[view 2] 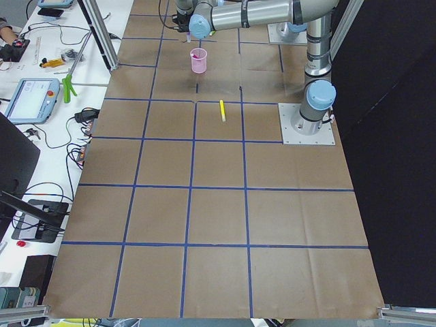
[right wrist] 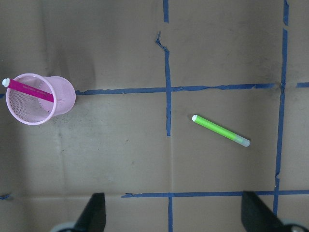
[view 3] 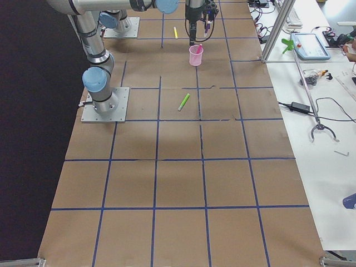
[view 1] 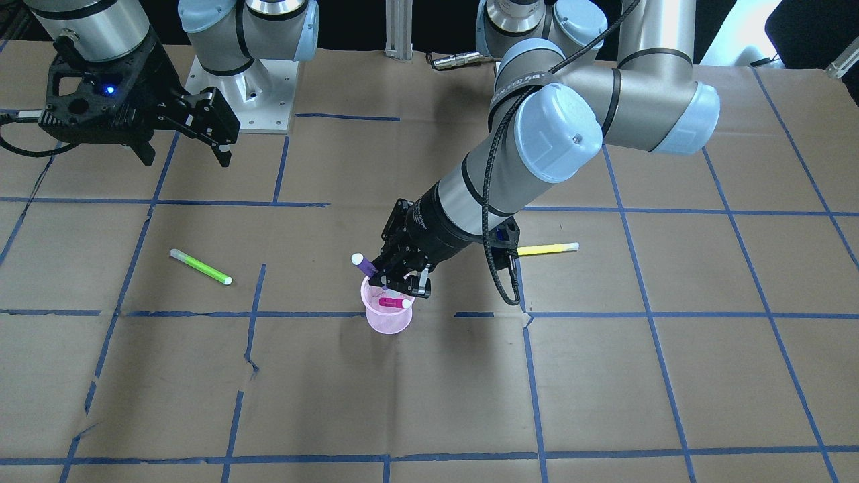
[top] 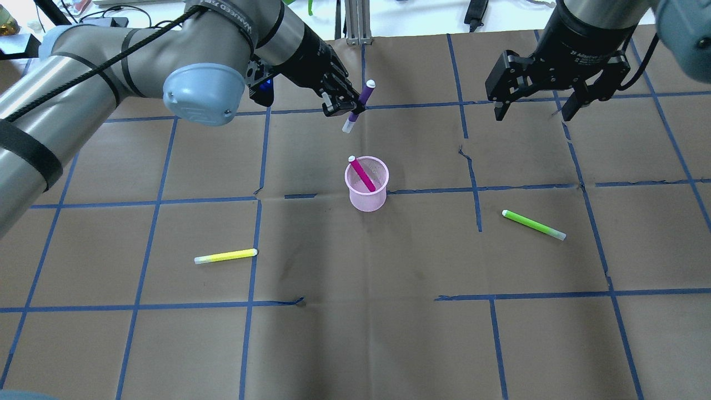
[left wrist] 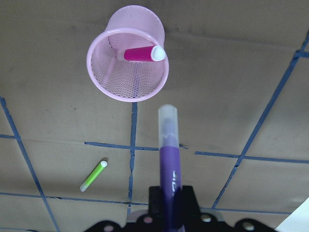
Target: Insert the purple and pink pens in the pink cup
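Note:
The pink mesh cup (top: 366,186) stands upright mid-table with the pink pen (top: 361,174) leaning inside it; both also show in the front view (view 1: 387,315) and the left wrist view (left wrist: 128,60). My left gripper (top: 347,105) is shut on the purple pen (top: 359,104), holding it tilted in the air above and a little behind the cup. The pen's clear cap end (left wrist: 167,118) points toward the cup. My right gripper (top: 530,108) is open and empty, raised at the far right.
A yellow pen (top: 225,256) lies on the table to the left of the cup. A green pen (top: 533,224) lies to the right of it. Brown paper with blue tape lines covers the table (top: 355,333).

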